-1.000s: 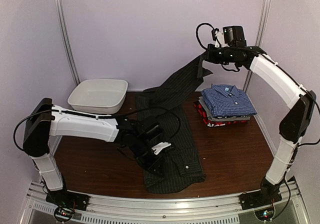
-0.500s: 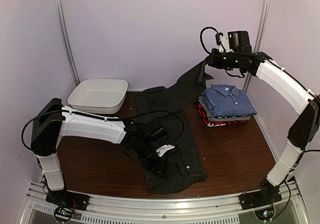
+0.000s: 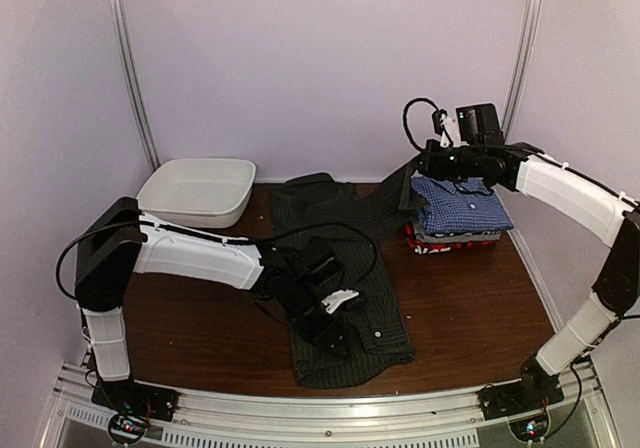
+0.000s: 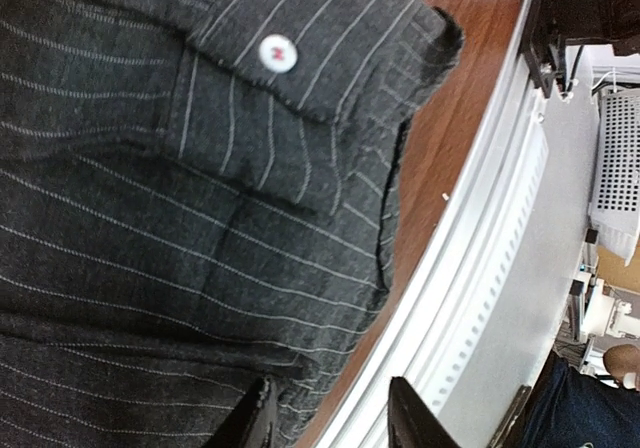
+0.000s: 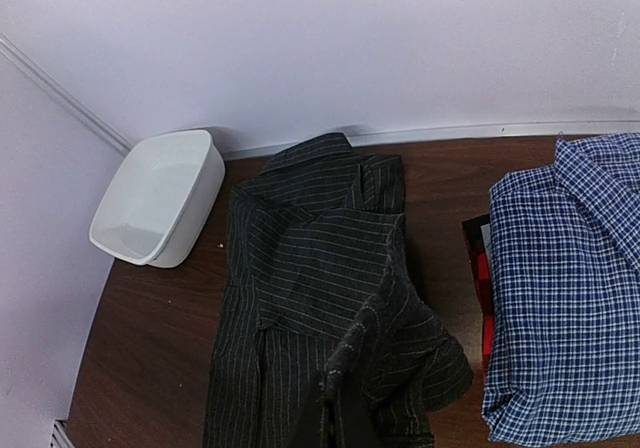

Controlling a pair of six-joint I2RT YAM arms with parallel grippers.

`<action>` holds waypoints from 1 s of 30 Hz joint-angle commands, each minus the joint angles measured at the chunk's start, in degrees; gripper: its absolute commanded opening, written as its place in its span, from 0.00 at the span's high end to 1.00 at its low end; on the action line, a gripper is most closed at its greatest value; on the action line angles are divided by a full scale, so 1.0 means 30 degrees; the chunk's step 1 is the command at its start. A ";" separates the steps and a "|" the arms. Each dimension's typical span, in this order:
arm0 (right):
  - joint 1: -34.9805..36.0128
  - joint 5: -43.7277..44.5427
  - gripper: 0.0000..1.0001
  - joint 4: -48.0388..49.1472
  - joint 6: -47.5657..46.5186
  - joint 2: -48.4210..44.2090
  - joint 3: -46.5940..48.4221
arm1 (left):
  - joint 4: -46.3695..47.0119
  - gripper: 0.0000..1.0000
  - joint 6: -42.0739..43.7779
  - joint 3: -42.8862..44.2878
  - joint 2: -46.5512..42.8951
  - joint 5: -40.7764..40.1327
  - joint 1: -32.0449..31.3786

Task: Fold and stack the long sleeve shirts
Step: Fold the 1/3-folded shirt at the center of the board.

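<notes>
Two white-shelled arms with black joints, looped black cables, black wrist cameras and dark fingers

Pinstripe shirt: black, thin white lines, pale button with red centre. Blue shirt: blue-white check; grey shirt plain; red shirt red-black pattern. Tub white; bench dark red-brown.

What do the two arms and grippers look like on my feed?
Left arm and right arm: white shell links, black joints. Left gripper and right gripper are mostly black. Black cables loop off both; a black camera tops the right wrist.
</notes>
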 commanded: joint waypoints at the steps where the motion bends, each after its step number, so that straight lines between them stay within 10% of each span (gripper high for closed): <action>1: 0.0368 -0.0712 1.00 0.1713 0.0528 -0.1420 -0.0834 | 0.0338 0.59 0.0024 0.1089 -0.1799 0.0016 0.0619; 15: 0.4671 -0.0778 1.00 0.1656 0.0109 -0.0541 -0.2302 | 0.2191 0.59 -0.3066 -0.0940 -0.5335 -0.3531 0.7164; 30: 1.0712 -0.0937 1.00 0.0566 0.0282 0.5025 -0.2892 | 0.2645 0.60 -0.4032 -0.3421 -0.7430 -0.6885 0.7576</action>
